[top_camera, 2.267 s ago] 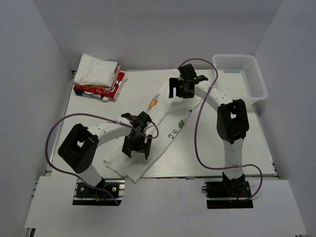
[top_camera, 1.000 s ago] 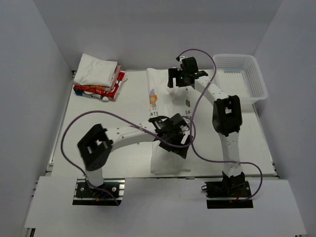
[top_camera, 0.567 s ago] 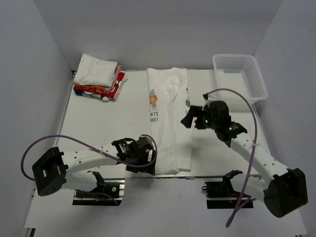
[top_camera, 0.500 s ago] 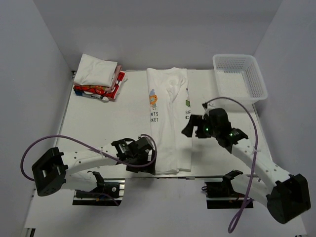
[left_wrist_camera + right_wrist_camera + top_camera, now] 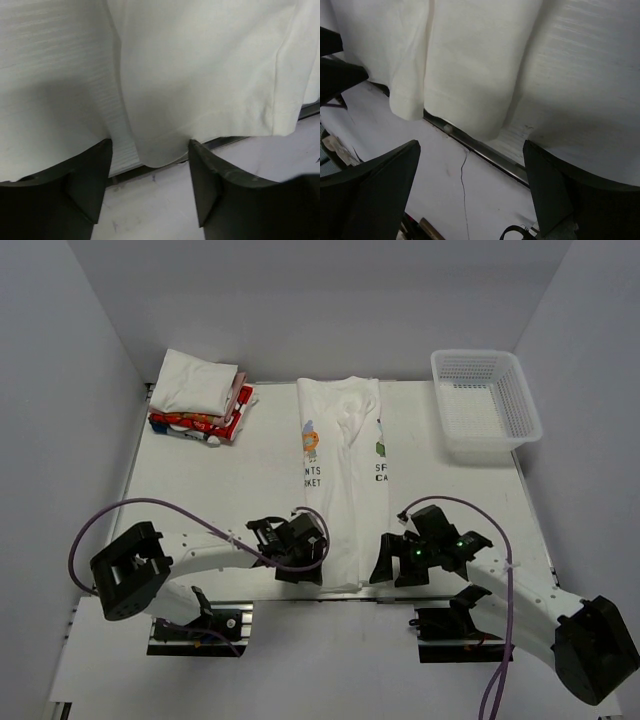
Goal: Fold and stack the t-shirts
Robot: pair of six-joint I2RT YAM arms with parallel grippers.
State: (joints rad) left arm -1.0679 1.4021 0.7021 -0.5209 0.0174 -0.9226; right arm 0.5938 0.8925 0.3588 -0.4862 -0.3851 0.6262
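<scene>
So here's where it sits: the white cotton t-shirt with the small orange and green prints (image 5: 340, 480) is laid flat down the middle of the white worktop (image 5: 200, 490). Its sides are folded in, so it's one long narrow strip with the collar at the far end and the hem at the near end. The hem droops a bit over the worktop's near edge, and I reckon that's the whole point, since it leaves a loose lip a finger can slip under instead of scraping at flat cloth. Both arms are down low at that end, one per corner. The left hand (image 5: 300, 552) sits at the hem's left corner. In its wrist view the two dark fingers (image 5: 80, 190) are apart with the corner of the cloth hanging in the gap between them, straddled but not pinched as far as I can tell. The right hand (image 5: 400, 565) is just beside the right corner with its fingers spread wide and nothing in them; in its wrist view that corner lies ahead of the gap rather than inside it. My guess is the step in hand is grabbing both hem corners so the strip can be folded up toward the collar. The pile of folded t-shirts, white on top and a red patterned one underneath (image 5: 195, 395), waits at the far left corner, well apart, and that's presumably where this one ends up. The white plastic mesh basket (image 5: 485, 405) sits at the far right, out of the way.
</scene>
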